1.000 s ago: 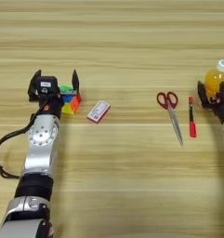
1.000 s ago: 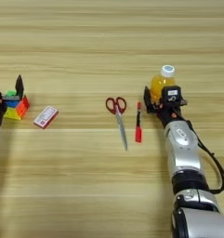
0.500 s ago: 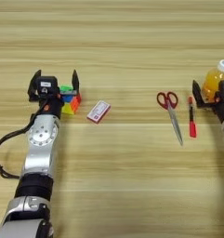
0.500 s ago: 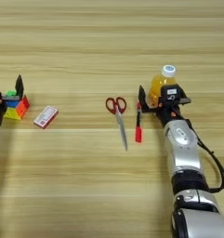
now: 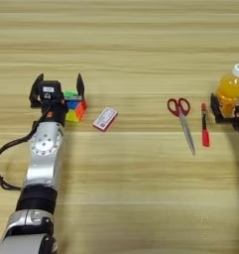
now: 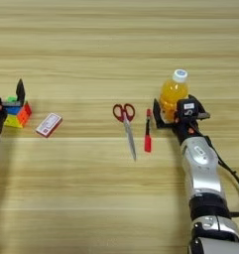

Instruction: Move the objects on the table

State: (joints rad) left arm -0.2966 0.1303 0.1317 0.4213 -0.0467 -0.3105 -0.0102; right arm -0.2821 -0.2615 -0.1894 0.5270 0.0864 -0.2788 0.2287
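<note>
On the left of the table (image 5: 121, 44), my left gripper (image 5: 59, 83) stands open, its two black fingers up. The multicoloured puzzle cube (image 5: 75, 108) lies under its right finger, partly hidden by the gripper body. A small red-and-white card (image 5: 105, 119) lies just right of the cube. Red-handled scissors (image 6: 125, 120) and a red pen (image 6: 148, 133) lie side by side right of centre. My right gripper (image 6: 178, 108) is open, with a finger on either side of the base of the upright bottle of orange drink (image 6: 171, 91). Whether a finger touches the bottle I cannot tell.
Both silver forearms reach in from the near edge, the left one (image 5: 41, 154) with a black cable looping beside it, the right one (image 6: 200, 163) likewise. Bare wood lies between the card and the scissors and across the far half of the table.
</note>
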